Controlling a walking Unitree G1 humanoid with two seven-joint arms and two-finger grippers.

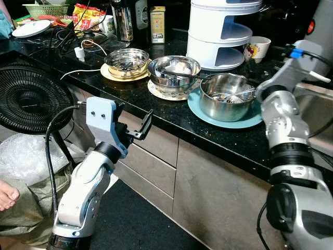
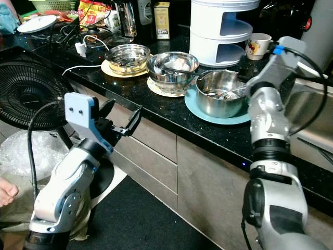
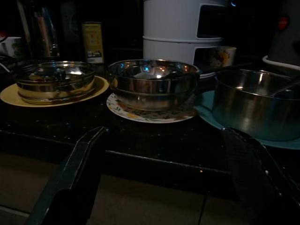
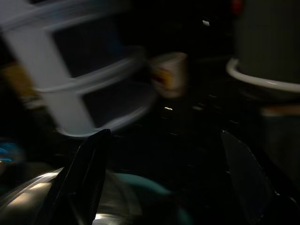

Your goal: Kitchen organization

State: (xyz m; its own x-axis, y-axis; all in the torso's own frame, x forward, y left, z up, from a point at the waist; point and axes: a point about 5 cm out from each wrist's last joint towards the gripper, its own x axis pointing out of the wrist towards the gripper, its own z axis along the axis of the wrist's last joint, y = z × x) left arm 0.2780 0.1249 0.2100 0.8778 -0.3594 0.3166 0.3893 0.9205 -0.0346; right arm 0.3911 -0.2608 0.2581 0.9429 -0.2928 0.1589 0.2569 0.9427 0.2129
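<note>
Three steel bowls stand in a row on the black counter [image 1: 171, 117]. One rests on a yellow plate [image 1: 126, 62], one on a floral plate [image 1: 174, 70], and one, holding a spoon, on a teal plate [image 1: 227, 96]. My left gripper [image 1: 135, 113] is open and hovers above the counter's front edge. It faces the bowl on the floral plate [image 3: 152, 82], with its fingers [image 3: 70, 183] spread wide. My right arm [image 1: 283, 104] is raised just right of the teal plate. My right gripper [image 4: 164, 183] is open above that bowl's rim [image 4: 28, 192] and points at a mug [image 4: 168, 72].
A white tiered rack [image 1: 218, 31] and the mug [image 1: 257, 48] stand behind the bowls. At the far left are a kettle [image 1: 123, 21], cables, a green basket and a white plate. A black fan [image 1: 31, 99], a plastic bag and a person's foot [image 1: 8, 198] are on the floor at left. Drawers [image 1: 151, 161] run below the counter.
</note>
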